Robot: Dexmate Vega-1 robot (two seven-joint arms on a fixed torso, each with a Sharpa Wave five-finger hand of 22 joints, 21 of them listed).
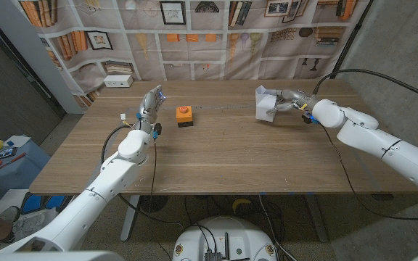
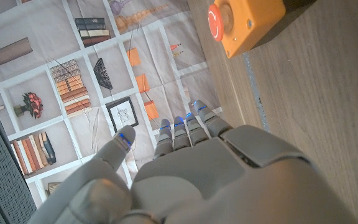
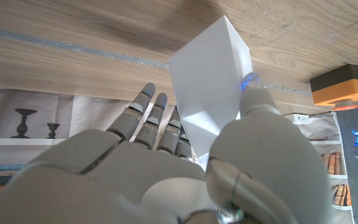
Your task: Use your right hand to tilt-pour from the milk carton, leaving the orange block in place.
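Right hand (image 1: 290, 101) grips the white milk carton (image 1: 268, 104), thumb on one face and fingers on the other, right of centre, toward the back of the surface (image 1: 231, 156). Well apart to its left sits the orange block (image 1: 185, 115), just beside the open, upright left hand (image 1: 149, 107).

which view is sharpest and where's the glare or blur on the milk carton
Head view: evenly lit and sharp, but the milk carton is small and nearly featureless white. Right wrist view: carton crisp, faces shaded differently, no harsh glare; right hand close, slightly soft. Left wrist view: orange block sharp.
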